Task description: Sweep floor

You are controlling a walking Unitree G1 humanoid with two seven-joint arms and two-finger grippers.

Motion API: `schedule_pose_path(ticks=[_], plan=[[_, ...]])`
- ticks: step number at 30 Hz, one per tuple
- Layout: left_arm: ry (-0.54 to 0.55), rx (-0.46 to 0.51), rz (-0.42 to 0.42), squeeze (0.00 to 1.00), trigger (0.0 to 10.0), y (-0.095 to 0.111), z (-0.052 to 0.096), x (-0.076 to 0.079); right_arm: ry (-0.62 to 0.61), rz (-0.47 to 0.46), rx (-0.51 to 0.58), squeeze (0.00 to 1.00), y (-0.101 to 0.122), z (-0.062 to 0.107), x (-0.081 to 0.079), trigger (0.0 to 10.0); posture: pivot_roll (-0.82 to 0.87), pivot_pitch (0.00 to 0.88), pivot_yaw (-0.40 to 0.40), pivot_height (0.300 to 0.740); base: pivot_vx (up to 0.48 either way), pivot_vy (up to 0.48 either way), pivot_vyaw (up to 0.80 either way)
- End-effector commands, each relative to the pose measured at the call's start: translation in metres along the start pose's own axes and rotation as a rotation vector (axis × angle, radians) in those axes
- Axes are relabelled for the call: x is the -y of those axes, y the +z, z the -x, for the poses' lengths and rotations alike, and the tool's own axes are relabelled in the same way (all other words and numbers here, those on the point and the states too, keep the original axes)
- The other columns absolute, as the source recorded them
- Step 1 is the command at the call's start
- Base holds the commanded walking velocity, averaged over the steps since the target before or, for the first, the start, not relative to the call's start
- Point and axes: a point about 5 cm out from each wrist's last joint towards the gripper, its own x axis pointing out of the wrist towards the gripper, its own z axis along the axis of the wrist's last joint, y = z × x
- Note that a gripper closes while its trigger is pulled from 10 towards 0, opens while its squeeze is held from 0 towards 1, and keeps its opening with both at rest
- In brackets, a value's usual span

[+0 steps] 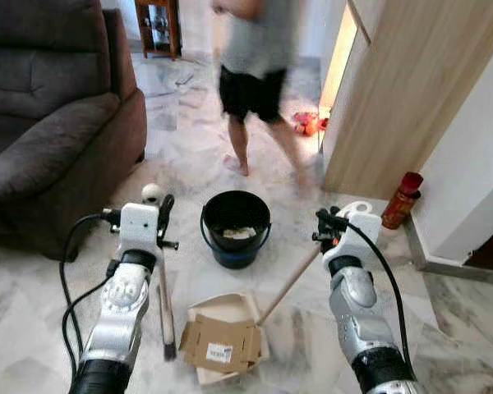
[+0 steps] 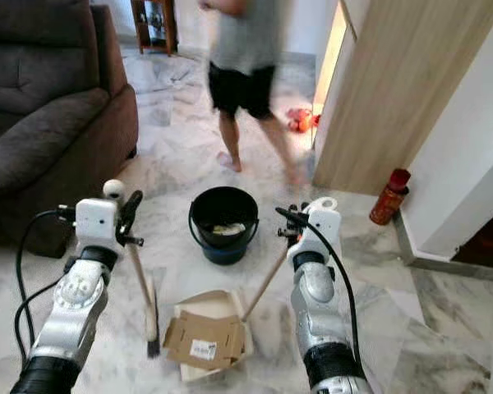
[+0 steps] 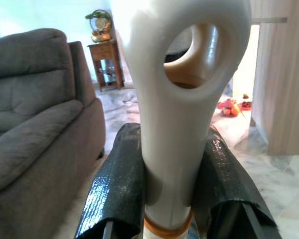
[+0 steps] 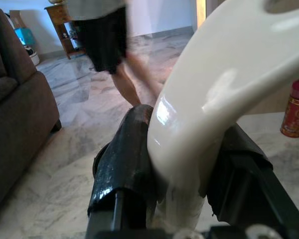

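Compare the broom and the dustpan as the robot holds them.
The broom hangs nearly upright in the left tool; the dustpan handle slants from the right tool. The broom's bristles are bare; the dustpan carries flattened cardboard. Both have white-capped handles.

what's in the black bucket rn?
The black bucket holds some pale scraps on its bottom, too small to identify. The near wall hides part of the inside, so anything there can't be seen.

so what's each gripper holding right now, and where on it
Left gripper is shut on the broom, at the white top end of its handle. Right gripper is shut on the dustpan, at the white grip atop its long handle.
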Motion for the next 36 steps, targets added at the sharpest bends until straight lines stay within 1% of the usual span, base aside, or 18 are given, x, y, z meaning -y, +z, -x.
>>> schedule_pose_path(ticks=[1, 3, 4, 5, 9, 10, 11, 12, 13, 16, 20, 21, 23, 25, 26, 29, 33, 36], plan=[[0.021, 0.055, -0.033, 0.00, 10.0, 0.010, 0.001, -0.008, -0.003, -0.013, 0.049, 0.00, 0.011, -0.003, 0.001, 10.0, 0.08, 0.000, -0.048, 0.740, 0.000, 0.000, 0.00], [0.025, 0.053, -0.050, 0.00, 10.0, 0.008, 0.005, -0.010, -0.006, -0.012, 0.049, 0.00, 0.011, -0.004, 0.001, 10.0, 0.08, 0.000, -0.050, 0.740, 0.000, 0.000, 0.00], [0.019, 0.051, -0.084, 0.00, 10.0, 0.006, 0.008, -0.012, -0.006, -0.011, 0.049, 0.00, 0.011, -0.004, 0.002, 10.0, 0.08, 0.000, -0.052, 0.740, 0.000, 0.000, 0.00], [0.019, 0.047, -0.097, 0.00, 10.0, 0.005, 0.010, -0.013, -0.006, -0.010, 0.049, 0.00, 0.011, -0.004, 0.002, 10.0, 0.08, 0.000, -0.052, 0.740, 0.000, 0.000, 0.00], [0.031, 0.003, -0.149, 0.00, 10.0, -0.007, 0.019, -0.022, -0.009, -0.008, 0.049, 0.00, 0.011, -0.004, 0.003, 10.0, 0.08, 0.000, -0.056, 0.740, 0.000, 0.000, 0.00], [0.050, -0.015, -0.154, 0.00, 10.0, -0.011, 0.023, -0.026, -0.010, -0.007, 0.049, 0.00, 0.012, -0.004, 0.004, 10.0, 0.08, 0.000, -0.058, 0.740, 0.000, 0.000, 0.00], [0.102, -0.047, -0.147, 0.00, 10.0, -0.017, 0.027, -0.036, -0.012, -0.006, 0.049, 0.00, 0.012, -0.004, 0.004, 10.0, 0.08, 0.000, -0.059, 0.740, 0.000, 0.000, 0.00], [0.102, -0.047, -0.147, 0.00, 10.0, -0.017, 0.027, -0.036, -0.012, -0.006, 0.049, 0.00, 0.012, -0.004, 0.004, 10.0, 0.08, 0.000, -0.059, 0.740, 0.000, 0.000, 0.00], [0.132, -0.067, -0.158, 0.00, 10.0, -0.022, 0.032, -0.044, -0.014, -0.005, 0.048, 0.00, 0.012, -0.004, 0.005, 10.0, 0.09, 0.000, -0.061, 0.740, 0.000, 0.000, 0.00], [0.161, -0.087, -0.164, 0.00, 10.0, -0.028, 0.038, -0.050, -0.015, -0.004, 0.047, 0.00, 0.011, -0.004, 0.005, 10.0, 0.09, 0.000, -0.062, 0.740, 0.000, 0.000, 0.00], [0.176, -0.107, -0.167, 0.00, 10.0, -0.035, 0.047, -0.052, -0.016, -0.004, 0.049, 0.00, 0.012, -0.004, 0.005, 10.0, 0.08, 0.000, -0.064, 0.740, 0.000, 0.000, 0.00], [0.176, -0.107, -0.167, 0.00, 10.0, -0.035, 0.047, -0.052, -0.016, -0.004, 0.049, 0.00, 0.012, -0.004, 0.005, 10.0, 0.08, 0.000, -0.064, 0.740, 0.000, 0.000, 0.00], [0.212, -0.141, -0.173, 0.00, 10.0, -0.045, 0.057, -0.056, -0.020, -0.005, 0.053, 0.00, 0.013, -0.005, 0.006, 10.0, 0.09, 0.000, -0.070, 0.740, 0.000, 0.000, 0.00], [0.211, -0.159, -0.194, 0.00, 10.0, -0.050, 0.062, -0.057, -0.019, -0.004, 0.055, 0.00, 0.014, -0.006, 0.006, 10.0, 0.09, 0.000, -0.069, 0.740, 0.000, 0.000, 0.00], [0.213, -0.172, -0.197, 0.00, 10.0, -0.054, 0.066, -0.058, -0.020, -0.004, 0.057, 0.00, 0.015, -0.006, 0.006, 10.0, 0.09, 0.000, -0.069, 0.740, 0.000, 0.000, 0.00], [0.207, -0.191, -0.206, 0.00, 10.0, -0.059, 0.071, -0.056, -0.023, -0.005, 0.061, 0.00, 0.015, -0.006, 0.007, 10.0, 0.09, 0.000, -0.069, 0.740, 0.000, 0.000, 0.00], [0.197, -0.195, -0.212, 0.00, 10.0, -0.061, 0.074, -0.053, -0.022, -0.008, 0.062, 0.00, 0.015, -0.006, 0.007, 10.0, 0.09, 0.000, -0.069, 0.740, 0.000, 0.000, 0.00], [0.196, -0.177, -0.215, 0.00, 10.0, -0.060, 0.072, -0.053, -0.019, -0.006, 0.060, 0.00, 0.015, -0.006, 0.006, 10.0, 0.09, 0.000, -0.070, 0.740, 0.000, 0.000, 0.00]])
